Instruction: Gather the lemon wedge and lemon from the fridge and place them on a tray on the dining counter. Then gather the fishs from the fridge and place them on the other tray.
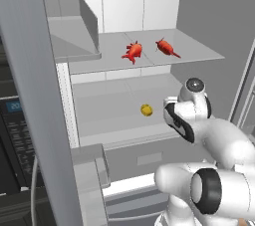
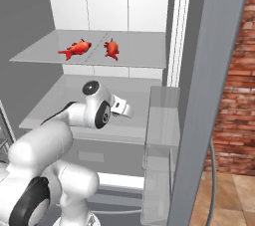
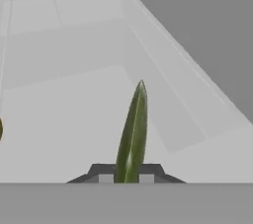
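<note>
Inside the open fridge (image 1: 149,1), my gripper (image 3: 127,176) is shut on the lemon wedge (image 3: 133,129), a thin green-yellow sliver standing up between the finger tips just above the lower shelf. The lemon (image 1: 146,110) lies on that lower shelf (image 1: 114,115), to the left of my wrist, and its edge (image 3: 0,129) peeks in at the left of the hand view. Two red-orange fish (image 1: 133,52) (image 1: 167,47) lie side by side on the upper shelf, also seen from the right as fish (image 2: 75,48) (image 2: 112,47). The trays and the dining counter are out of view.
The fridge door (image 1: 30,95) stands open at the left with door bins (image 1: 89,170); the other door (image 2: 219,70) and its bins (image 2: 162,135) stand at the right. A grey fridge wall (image 3: 197,30) is close on the hand's right. A brick wall (image 2: 239,95) lies beyond.
</note>
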Available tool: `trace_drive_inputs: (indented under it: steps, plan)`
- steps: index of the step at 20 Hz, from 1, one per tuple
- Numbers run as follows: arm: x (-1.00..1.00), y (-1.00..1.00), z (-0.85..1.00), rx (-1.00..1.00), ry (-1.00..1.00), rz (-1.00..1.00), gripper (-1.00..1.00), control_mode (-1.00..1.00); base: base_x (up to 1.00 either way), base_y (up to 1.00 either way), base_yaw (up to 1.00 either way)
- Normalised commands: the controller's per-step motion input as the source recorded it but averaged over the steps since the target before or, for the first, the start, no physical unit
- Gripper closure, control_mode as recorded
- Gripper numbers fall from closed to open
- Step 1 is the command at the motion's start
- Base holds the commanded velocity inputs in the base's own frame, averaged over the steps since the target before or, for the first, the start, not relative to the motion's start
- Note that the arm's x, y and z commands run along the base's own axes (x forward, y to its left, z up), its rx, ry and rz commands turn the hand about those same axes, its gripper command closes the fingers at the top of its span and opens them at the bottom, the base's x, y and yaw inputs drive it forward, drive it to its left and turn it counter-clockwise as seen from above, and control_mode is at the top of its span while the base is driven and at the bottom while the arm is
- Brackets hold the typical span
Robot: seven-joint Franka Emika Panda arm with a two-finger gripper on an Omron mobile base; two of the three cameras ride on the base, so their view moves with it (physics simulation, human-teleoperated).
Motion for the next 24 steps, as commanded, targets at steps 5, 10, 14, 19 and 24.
trace_drive_inputs:
  steps: [5, 10, 14, 19, 24]
  plan:
    - [-0.78, -0.07, 0.84, 0.02, 0.00, 0.00, 1.00, -1.00, 0.00, 0.00, 0.00]
    - [-0.77, 0.00, 0.80, 0.04, 0.01, 0.00, 1.00, -1.00, 0.00, 0.00, 0.00]
    - [-0.74, 0.00, 0.67, 0.04, 0.11, 0.00, 1.00, -1.00, 0.00, 0.00, 0.00]
    - [-0.67, 0.00, 0.60, 0.02, 0.13, 0.01, 1.00, -1.00, 0.00, 0.00, 0.00]
    - [-0.59, 0.02, 0.51, 0.01, 0.13, 0.03, 1.00, -1.00, 0.00, 0.00, 0.00]
